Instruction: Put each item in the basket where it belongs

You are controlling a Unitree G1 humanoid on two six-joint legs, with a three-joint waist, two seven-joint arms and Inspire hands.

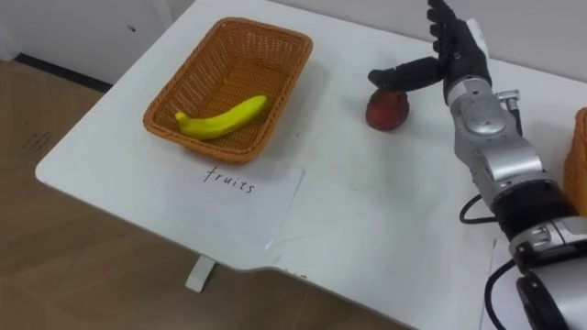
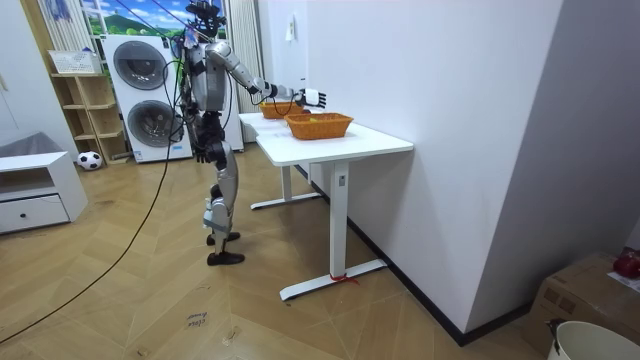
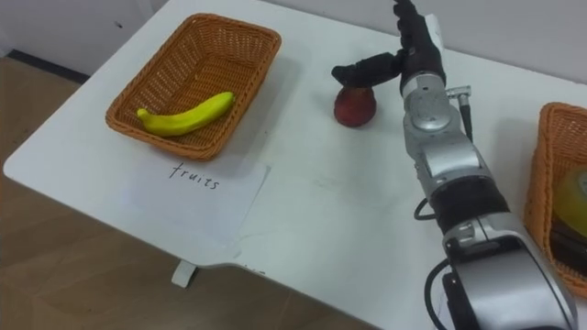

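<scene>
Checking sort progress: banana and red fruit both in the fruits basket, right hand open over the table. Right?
No. Only the banana is in the fruits basket; the red fruit sits on the table outside it, at the open right hand's thumb. The left eye view shows it.

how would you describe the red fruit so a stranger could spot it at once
Start at the white table, then the brown wicker basket holding a yellow banana. Right of it, by the robot's right hand, sits the round dark red fruit, alone on bare tabletop.
</scene>
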